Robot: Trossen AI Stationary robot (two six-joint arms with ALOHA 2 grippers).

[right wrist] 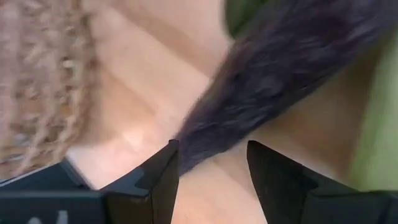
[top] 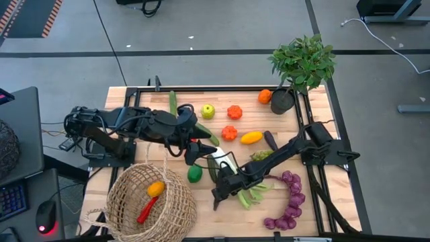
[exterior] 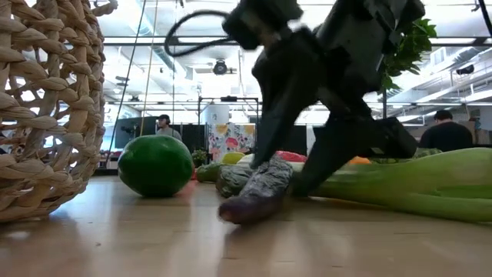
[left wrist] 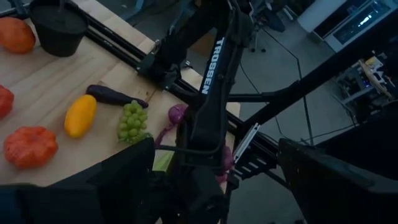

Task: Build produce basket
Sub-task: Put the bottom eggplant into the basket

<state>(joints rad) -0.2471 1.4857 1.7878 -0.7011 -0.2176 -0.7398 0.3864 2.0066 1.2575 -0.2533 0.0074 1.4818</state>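
The basket (top: 151, 202) is a round tan wicker bowl of open weave at the table's (top: 342, 181) near-left corner; a yellow pepper (top: 156, 189) and a red pepper (top: 147, 211) lie inside it. The rest of the produce is strewn over the pale wooden boards. A dark, matte purple aubergine (exterior: 257, 192), tapering to a rounded tip, lies on the table between the basket and a long green leek (exterior: 415, 185). The right gripper (right wrist: 208, 165) is down at the aubergine's tip with its 2 black fingers (right wrist: 163, 171) parted on either side of it; whether they pinch it is hard to tell, as the close view is blurred. Just beside sits a smooth, glossy green round fruit (exterior: 155, 165).

The left gripper (top: 193, 152) hovers above the table's middle, jaws spread and holding nothing. Around it lie a yellow-green apple (top: 207, 111), 2 ribbed orange-red tomatoes (top: 234, 111), a yellow fruit (top: 251, 138), knobbly green grapes (left wrist: 132, 120) and a string of purple onions (top: 291, 202). A leafy plant (top: 304, 62) in a black pot (top: 282, 101) stands at the far right, an orange (top: 265, 96) touching it.
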